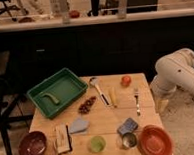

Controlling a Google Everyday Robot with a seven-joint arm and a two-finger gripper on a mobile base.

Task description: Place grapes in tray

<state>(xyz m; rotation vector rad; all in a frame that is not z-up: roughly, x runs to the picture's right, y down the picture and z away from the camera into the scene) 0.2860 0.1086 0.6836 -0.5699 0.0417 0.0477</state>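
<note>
The grapes point(87, 104), a small elongated bunch of dark red-purple berries, lie on the wooden table just right of the tray's near corner. The green tray point(70, 86) sits at the table's back left, with a green curved item point(52, 98) inside it. My white arm point(176, 72) stands off the table's right side. My gripper point(161, 105) hangs low beside the table's right edge, well to the right of the grapes and the tray, and holds nothing that I can see.
A metal spoon point(97, 87), a yellow utensil point(112, 97), a fork point(137, 100) and an orange-red fruit point(126, 80) lie between the grapes and the arm. At the front are a maroon bowl point(32, 145), an orange bowl point(155, 140), a green cup point(97, 143) and a metal cup point(128, 140).
</note>
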